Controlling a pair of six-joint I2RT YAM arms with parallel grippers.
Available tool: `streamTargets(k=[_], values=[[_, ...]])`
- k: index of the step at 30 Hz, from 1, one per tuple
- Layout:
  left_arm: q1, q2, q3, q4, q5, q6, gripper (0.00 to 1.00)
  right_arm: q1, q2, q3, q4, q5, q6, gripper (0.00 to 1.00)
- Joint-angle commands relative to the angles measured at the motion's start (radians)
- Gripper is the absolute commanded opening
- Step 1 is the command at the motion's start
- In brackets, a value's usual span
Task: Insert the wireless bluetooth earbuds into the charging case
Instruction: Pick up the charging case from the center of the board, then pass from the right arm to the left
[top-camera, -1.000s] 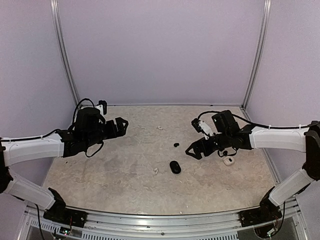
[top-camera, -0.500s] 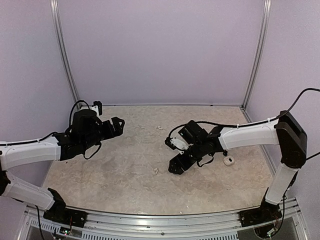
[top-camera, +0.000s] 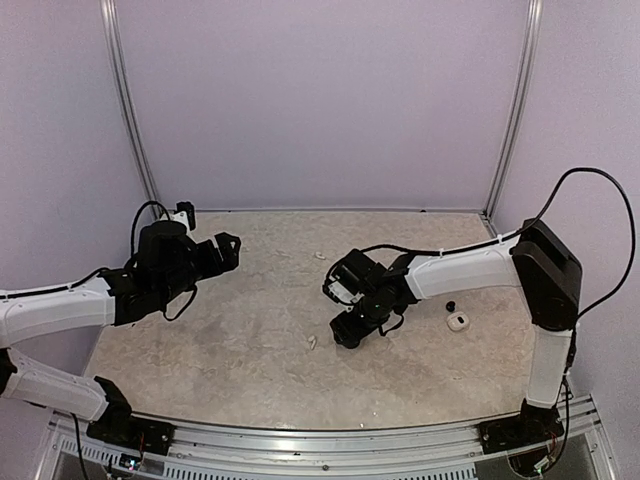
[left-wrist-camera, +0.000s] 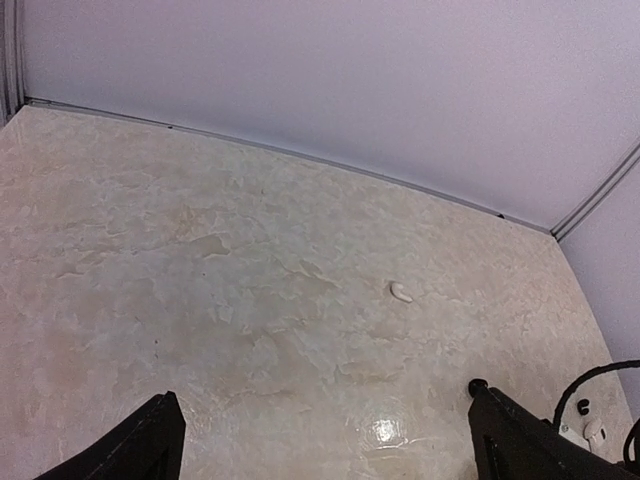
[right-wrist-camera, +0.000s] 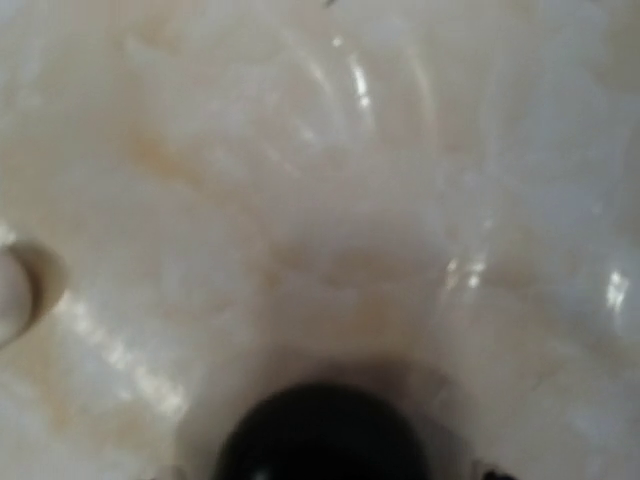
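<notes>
A black oval charging case (right-wrist-camera: 320, 440) fills the bottom centre of the blurred right wrist view. In the top view my right gripper (top-camera: 347, 331) is low over it and hides most of it; its jaws look open on either side of the case. One white earbud (top-camera: 312, 342) lies just left of that gripper and also shows in the right wrist view (right-wrist-camera: 14, 290). Another white earbud (top-camera: 320, 256) lies farther back, also in the left wrist view (left-wrist-camera: 400, 292). A black earbud (top-camera: 450, 306) sits by a small white case (top-camera: 458, 321). My left gripper (top-camera: 228, 248) is open and empty (left-wrist-camera: 330, 455).
The marbled beige table top (top-camera: 250, 330) is closed in by pale purple walls with metal corner posts (top-camera: 135, 150). The right arm's black cable (top-camera: 590, 200) loops above its elbow. The small white case stands near the right wall.
My right gripper has swung left and down from near the white case onto the black case. The left gripper has drawn back slightly to the left, still open.
</notes>
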Motion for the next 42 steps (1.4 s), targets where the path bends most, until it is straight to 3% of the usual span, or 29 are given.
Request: streamTargets(k=[1,11,14,22,27,33,42], values=[[-0.002,-0.016,-0.018,0.007,-0.036,0.001,0.99,0.007,0.046,0.054,-0.042,0.048,0.032,0.64],[-0.003,-0.037,-0.055,0.03,-0.095,-0.031,0.99,0.003,0.049,0.06,-0.036,0.002,0.071,0.44],[-0.007,-0.052,-0.08,0.057,-0.094,-0.023,0.99,-0.014,0.013,0.051,-0.016,-0.007,0.082,0.43],[-0.02,-0.099,-0.164,0.211,0.087,0.081,0.99,-0.092,-0.212,-0.02,0.193,-0.096,0.162,0.42],[-0.134,-0.074,-0.186,0.365,0.136,0.186,0.99,-0.108,-0.345,-0.06,0.34,-0.101,0.233,0.43],[-0.321,0.042,-0.172,0.593,0.077,0.36,0.99,-0.11,-0.472,-0.165,0.582,-0.161,0.353,0.43],[-0.489,0.246,-0.096,0.866,0.028,0.555,0.99,-0.105,-0.534,-0.284,0.818,-0.211,0.519,0.42]])
